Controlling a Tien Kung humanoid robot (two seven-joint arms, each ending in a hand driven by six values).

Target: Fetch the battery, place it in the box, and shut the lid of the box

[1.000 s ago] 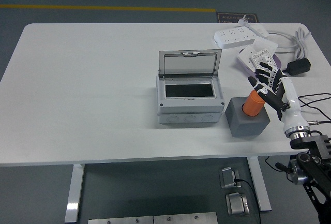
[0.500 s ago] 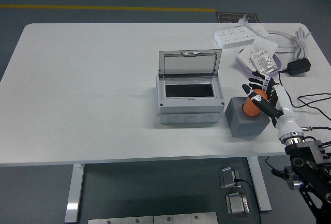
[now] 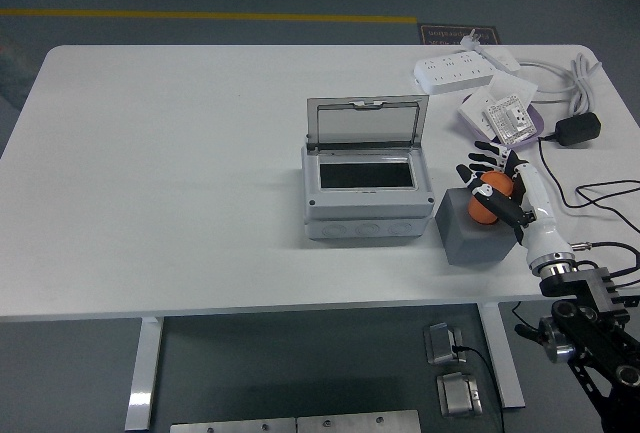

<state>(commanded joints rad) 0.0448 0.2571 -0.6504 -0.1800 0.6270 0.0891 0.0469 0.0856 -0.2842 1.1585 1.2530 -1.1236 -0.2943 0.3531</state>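
An orange battery (image 3: pixel 488 203) stands in a grey block holder (image 3: pixel 472 230) right of the box. My right hand (image 3: pixel 494 188) has its black fingers still open around the battery's top, thumb on the near side. The grey box (image 3: pixel 365 196) sits mid-table with its clear lid (image 3: pixel 366 125) standing upright at the back and its dark inside showing. The left arm is out of view.
A white power strip (image 3: pixel 455 73) with its cable (image 3: pixel 560 78) lies at the far right. A white device on a purple plate (image 3: pixel 505 116) and a black adapter (image 3: pixel 577 129) lie behind my hand. Black wires (image 3: pixel 600 198) trail off the table's right edge.
My right hand has moved left and down over the holder and its thumb and open fingers have come to either side of the battery, which now shows less orange.
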